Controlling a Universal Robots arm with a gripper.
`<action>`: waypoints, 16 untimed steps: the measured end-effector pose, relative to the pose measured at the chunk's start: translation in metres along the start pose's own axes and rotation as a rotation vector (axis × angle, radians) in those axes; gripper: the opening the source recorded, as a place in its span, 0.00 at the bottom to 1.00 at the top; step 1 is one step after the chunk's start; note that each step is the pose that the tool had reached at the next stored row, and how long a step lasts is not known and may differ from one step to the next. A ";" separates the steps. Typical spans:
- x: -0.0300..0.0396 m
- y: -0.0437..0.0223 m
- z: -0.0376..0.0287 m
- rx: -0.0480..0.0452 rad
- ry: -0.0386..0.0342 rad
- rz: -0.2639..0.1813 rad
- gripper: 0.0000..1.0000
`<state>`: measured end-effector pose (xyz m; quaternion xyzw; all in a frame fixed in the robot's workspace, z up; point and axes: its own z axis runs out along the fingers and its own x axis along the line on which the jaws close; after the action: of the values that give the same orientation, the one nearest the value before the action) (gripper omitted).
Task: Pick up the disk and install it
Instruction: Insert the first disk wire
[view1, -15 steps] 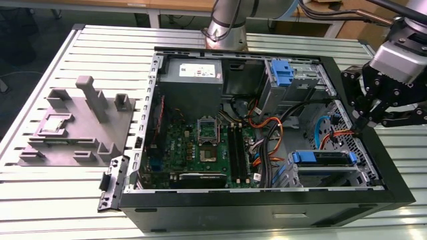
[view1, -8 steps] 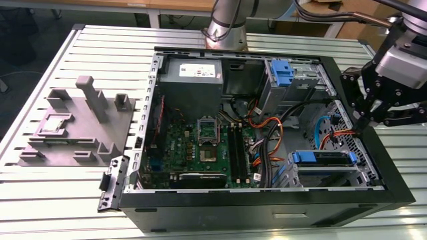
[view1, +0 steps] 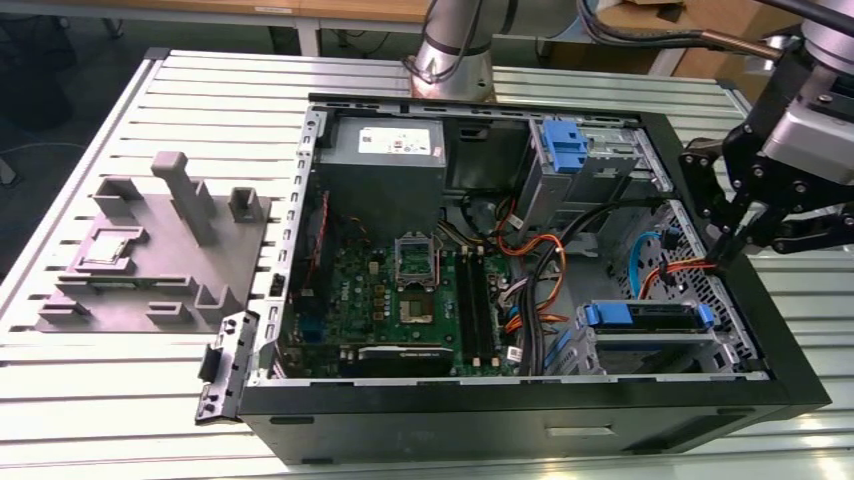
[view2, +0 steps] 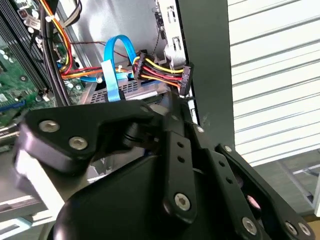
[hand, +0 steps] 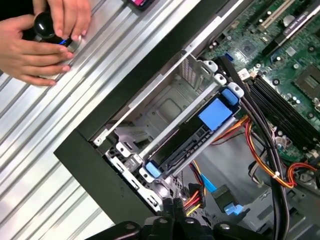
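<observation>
We observed the end effector (view1: 731, 232) over the computer case (view1: 787, 350) wall by the exterior view's right, holding nothing; we could not tell its opening. We judged slow, cable-clear motion advisable. Beyond, the disk (hand: 195, 137), blue-framed, sat edgewise in the drive cage (hand: 165, 105). Hands (hand: 35, 40) held a small black object.

end effector (view2: 165, 165) black, over case wall (view2: 205, 60) | blue cable (view2: 111, 70) looped | wire bundle (view2: 160, 67) beside
</observation>
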<state>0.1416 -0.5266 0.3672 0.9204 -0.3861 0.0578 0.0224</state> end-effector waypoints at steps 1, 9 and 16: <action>-0.0001 -0.0001 0.0000 -0.0015 0.0028 -0.003 0.17; -0.0028 -0.0045 0.0001 -0.0147 0.0184 -0.014 0.24; -0.0050 -0.0080 0.0004 -0.0162 0.0257 -0.054 0.24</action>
<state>0.1439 -0.5175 0.3663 0.9294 -0.3614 0.0659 0.0364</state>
